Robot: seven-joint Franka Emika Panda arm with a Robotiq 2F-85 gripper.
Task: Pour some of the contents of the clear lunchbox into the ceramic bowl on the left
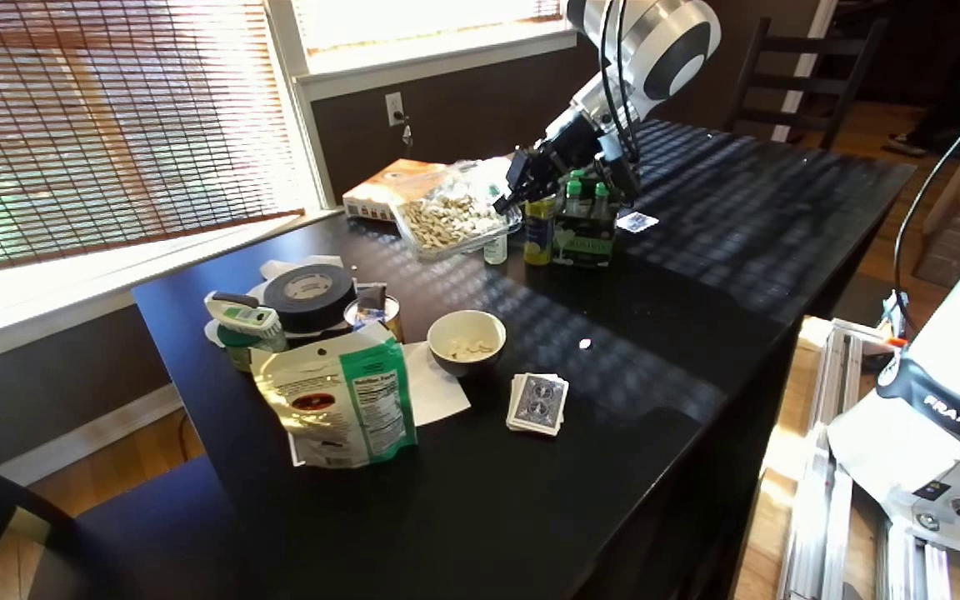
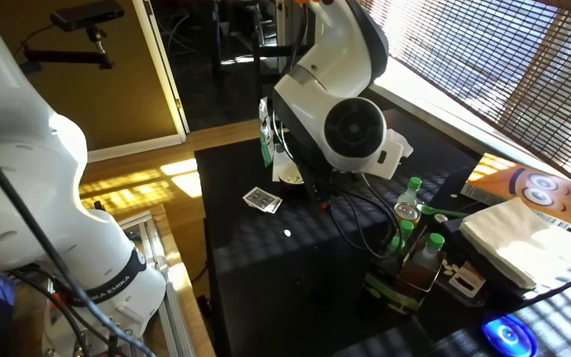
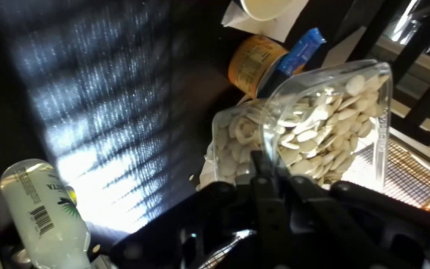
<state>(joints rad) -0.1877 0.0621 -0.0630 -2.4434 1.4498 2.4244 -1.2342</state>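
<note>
In an exterior view, the ceramic bowl (image 1: 465, 326) sits mid-frame, a few pieces (image 1: 469, 349) inside; beyond, at upper centre, the tool (image 1: 505, 202) is clenched on the clear lunchbox (image 1: 460, 246). Pouring seems done; next likely calls for a level set-down.

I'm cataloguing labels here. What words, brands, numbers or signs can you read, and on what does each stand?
"FRANKA EMIKA": the robot's base, cut off or partly covered in both exterior views.
"Nutrition Facts": the green-edged pouch.
Too small or blurred to read: the pouch's other print, the barcoded bottle, the green carton, the orange can, the blue packet, the orange box, raised marks on the clear lunchbox.
</note>
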